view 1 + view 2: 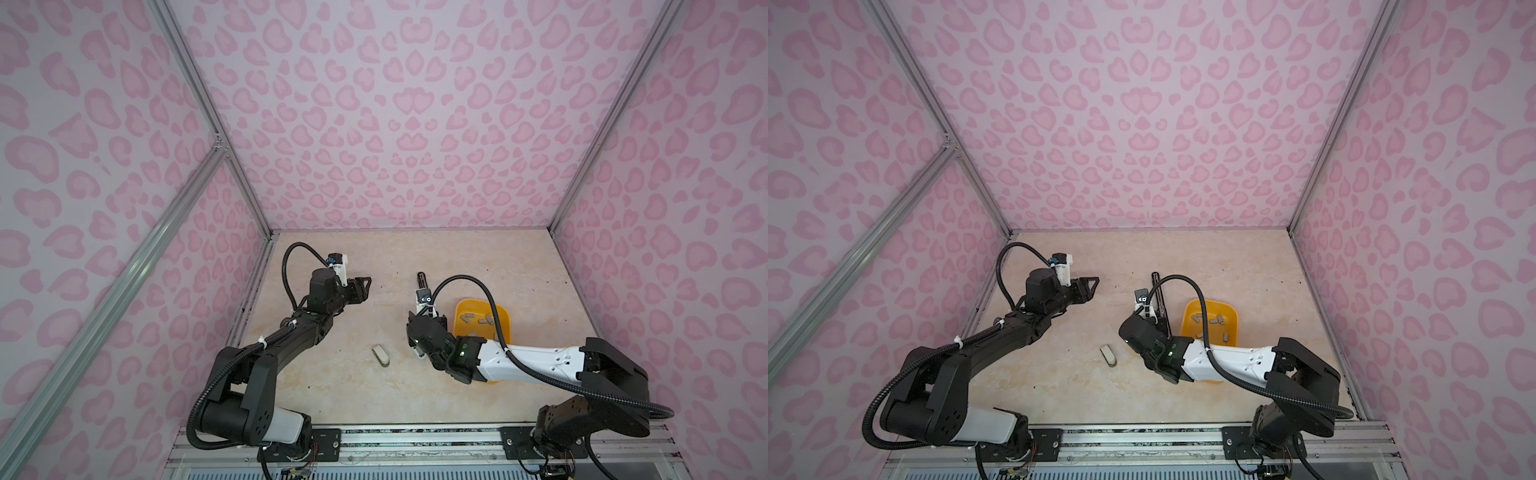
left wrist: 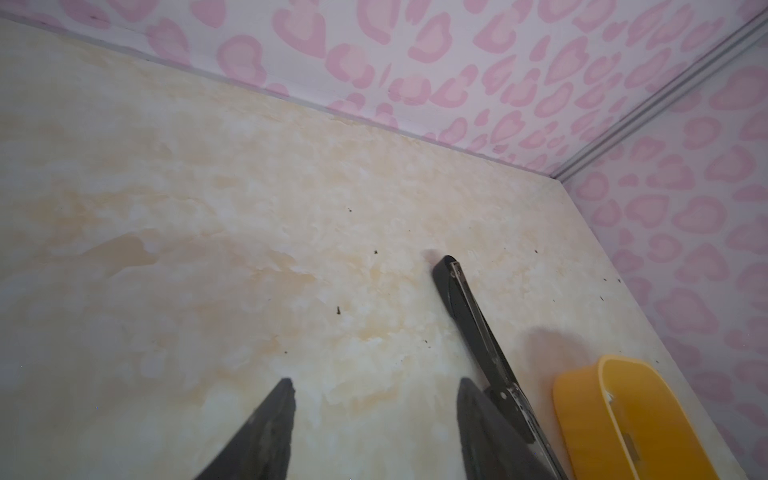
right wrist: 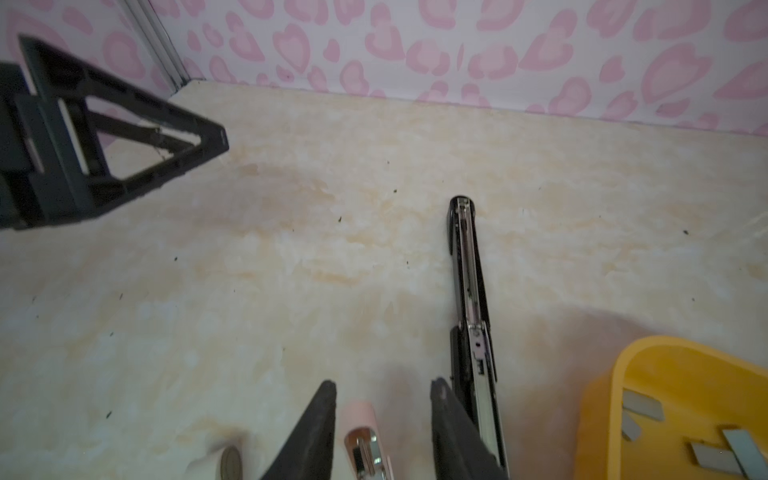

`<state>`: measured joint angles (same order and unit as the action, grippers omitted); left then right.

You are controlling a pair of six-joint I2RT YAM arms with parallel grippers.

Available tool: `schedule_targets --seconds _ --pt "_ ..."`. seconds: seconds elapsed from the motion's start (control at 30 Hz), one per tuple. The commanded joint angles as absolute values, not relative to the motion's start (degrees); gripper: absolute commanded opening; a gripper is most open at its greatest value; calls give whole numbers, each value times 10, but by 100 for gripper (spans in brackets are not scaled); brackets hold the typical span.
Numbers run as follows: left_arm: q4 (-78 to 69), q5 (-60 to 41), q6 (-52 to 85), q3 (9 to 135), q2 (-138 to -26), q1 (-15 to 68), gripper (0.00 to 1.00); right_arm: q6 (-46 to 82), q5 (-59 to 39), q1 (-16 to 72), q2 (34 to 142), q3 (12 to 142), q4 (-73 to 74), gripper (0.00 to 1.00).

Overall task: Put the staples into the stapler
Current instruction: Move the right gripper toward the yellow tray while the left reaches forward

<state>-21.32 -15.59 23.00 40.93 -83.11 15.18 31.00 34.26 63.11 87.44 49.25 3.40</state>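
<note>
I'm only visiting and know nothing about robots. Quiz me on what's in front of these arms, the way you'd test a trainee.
1. True or false: the staples lie in the yellow tray.
2. Pick one. The long black stapler is: A) shut, B) opened out flat with its metal channel showing, C) inside the tray.
3. What sits between the fingers of the right end effector?

Key
1. True.
2. B.
3. A small pink stapler, with a gap on each side, so it is not yet gripped.
</note>
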Motion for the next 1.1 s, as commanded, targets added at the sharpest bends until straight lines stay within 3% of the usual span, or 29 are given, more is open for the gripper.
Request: schedule_targets --seconds 0.0,0.1,0.27,0.33,0.4,0.5,0.77,1.07 --pt "-230 -201 204 416 -845 164 63 388 312 643 868 464 -49 38" --pt "-229 -188 192 423 -861 182 63 399 318 660 854 435 -61 38" --pt "-279 -68 195 457 -925 199 64 397 300 666 835 395 -47 42" --pt "-300 -30 191 496 -978 200 69 397 292 666 832 387 -48 43" --pt "-296 -31 182 554 -1036 200 71 395 279 666 828 377 -46 44" --pt "-267 -72 177 623 -1094 200 66 394 265 666 811 364 -61 45" --pt "-257 -156 143 623 -1101 209 65 420 270 665 713 298 -132 47" --pt "-223 -14 82 736 -1166 230 71 440 291 657 667 267 -167 48"
